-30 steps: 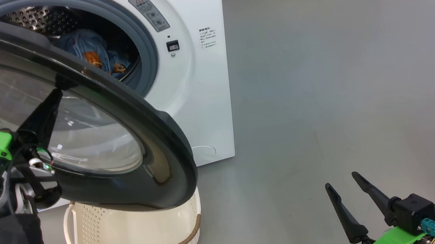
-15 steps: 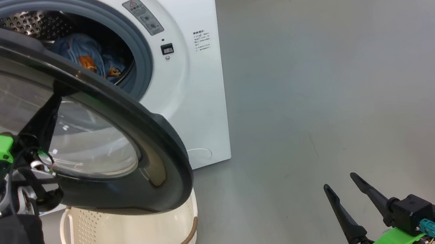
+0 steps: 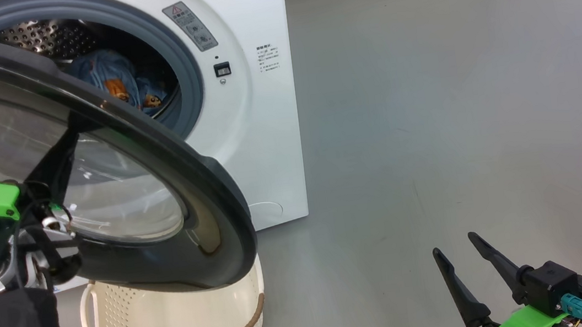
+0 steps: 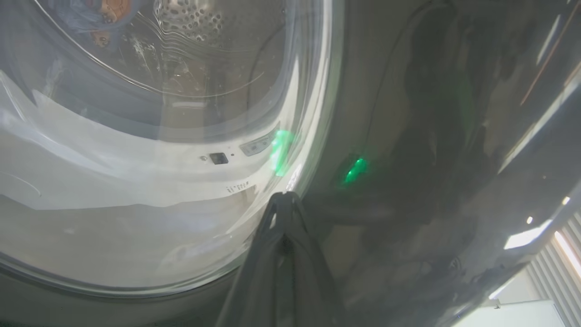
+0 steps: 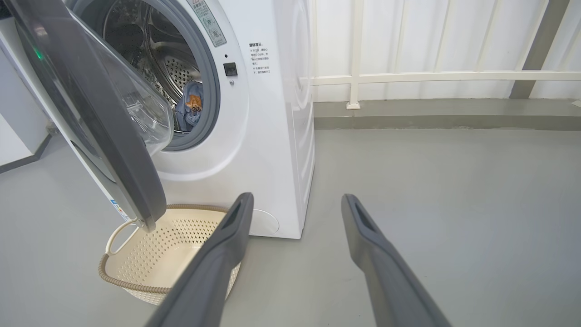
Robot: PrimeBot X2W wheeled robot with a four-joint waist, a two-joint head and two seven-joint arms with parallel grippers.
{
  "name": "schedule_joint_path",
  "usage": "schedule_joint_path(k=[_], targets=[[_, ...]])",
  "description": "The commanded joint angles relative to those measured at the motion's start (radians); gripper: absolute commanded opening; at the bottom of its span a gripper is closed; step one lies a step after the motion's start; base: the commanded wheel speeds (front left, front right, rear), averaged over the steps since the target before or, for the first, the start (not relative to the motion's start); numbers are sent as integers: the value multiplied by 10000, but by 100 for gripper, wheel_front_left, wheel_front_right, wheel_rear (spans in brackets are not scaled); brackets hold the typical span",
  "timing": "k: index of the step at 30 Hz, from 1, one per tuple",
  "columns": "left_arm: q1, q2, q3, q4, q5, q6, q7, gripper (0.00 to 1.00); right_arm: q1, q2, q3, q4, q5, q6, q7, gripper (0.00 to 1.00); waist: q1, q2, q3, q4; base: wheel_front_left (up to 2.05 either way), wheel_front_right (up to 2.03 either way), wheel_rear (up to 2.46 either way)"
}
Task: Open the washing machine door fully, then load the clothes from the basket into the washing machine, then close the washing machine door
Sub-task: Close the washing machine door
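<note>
Clothes (image 3: 112, 85): inside washing machine (image 3: 265, 133), loaded.
Basket (image 3: 177, 322): looks empty, beneath door (image 3: 202, 208).
Door: partly open, closing not yet done.
Left gripper (image 4: 283, 200): fingers together, against door glass.
Right gripper (image 3: 453, 242): wide apart, empty.

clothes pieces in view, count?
1: blue bear-print fabric in the drum. The basket looks bare where visible, but the door hides part of both, so more may be hidden.
</note>
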Motion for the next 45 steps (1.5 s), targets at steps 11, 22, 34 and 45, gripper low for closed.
schedule_joint_path(k=[11, 22, 34, 45], targets=[[676, 1315, -748, -1188, 2055, -694, -755, 40, -57, -45, -49, -306, -7, 14, -49, 100, 0, -1, -18, 230, 0, 0, 0], [2938, 2221, -2023, -3080, 5205, -1140, -3300, 100, 129, -104, -373, -426, -72, 14, -49, 100, 0, -1, -84, 584, 0, 0, 0], [4773, 2320, -3341, -3307, 8309, -1183, -6858, 100, 270, -112, -536, -525, -122, 14, -49, 100, 0, -1, -140, 763, 0, 0, 0], [5742, 2265, -4071, -2797, 9576, -1220, -8277, 100, 329, -124, -519, -525, -118, 14, -49, 100, 0, -1, -182, 740, 0, 0, 0]])
